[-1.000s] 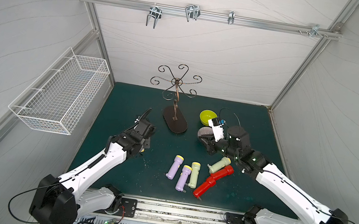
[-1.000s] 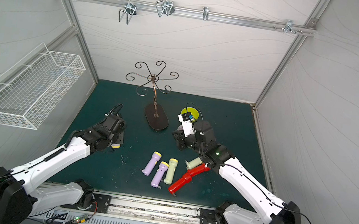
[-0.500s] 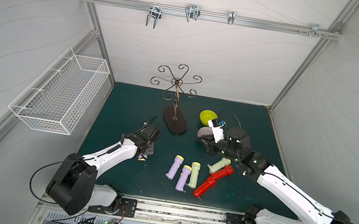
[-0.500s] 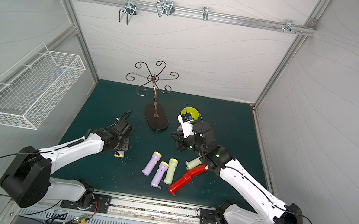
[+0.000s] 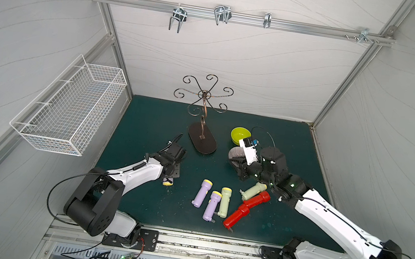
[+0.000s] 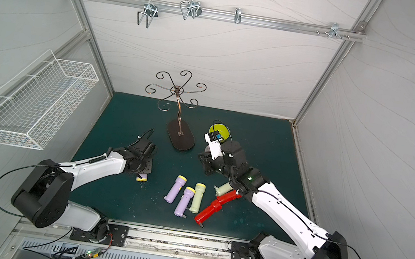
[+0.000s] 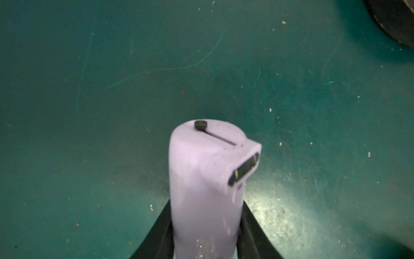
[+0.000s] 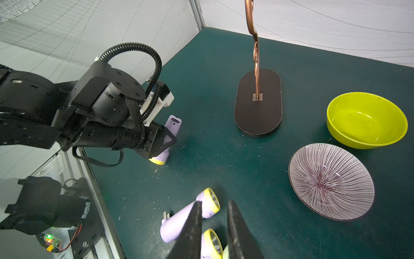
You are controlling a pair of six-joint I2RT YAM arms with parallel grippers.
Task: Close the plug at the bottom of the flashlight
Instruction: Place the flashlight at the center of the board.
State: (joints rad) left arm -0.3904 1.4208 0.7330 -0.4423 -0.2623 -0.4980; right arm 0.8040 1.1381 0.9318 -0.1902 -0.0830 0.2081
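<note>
Left gripper (image 8: 167, 143) is clamping the lilac flashlight (image 8: 173, 125) across its body, in the lower left part of both top views. From overhead the arm is covering nearly all of it. Only the yellow head (image 5: 167, 183) is peeking out below the wrist.

The right wrist view is giving the side-on look. The flashlight is tilting, head down toward the green mat (image 8: 224, 157) and butt end up. Whether the head is touching the mat: cannot tell.

Only the left wrist view is showing the butt end close. The plug slot (image 7: 244, 168) is sitting as a dark recess at the edge with two metal pins in it, and a black stud (image 7: 200, 124) is sitting on the end face. The view is slightly blurred, so whether the plug is lying flush: cannot tell. The black fingers (image 7: 162, 233) are pressing both flanks.

Right gripper (image 8: 214, 203) is hovering with its jaws a narrow gap apart and nothing between them. Only its own camera is showing this; in a top view (image 5: 239, 169) it is reading as a dark block. The loose flashlights (image 5: 212, 205) are lying at centre frame, just below it and well apart from the held one.

The striped plate (image 8: 331, 181) and yellow-green bowl (image 8: 367, 121) are sitting side by side. Overhead, the right wrist is hiding half the plate.
</note>
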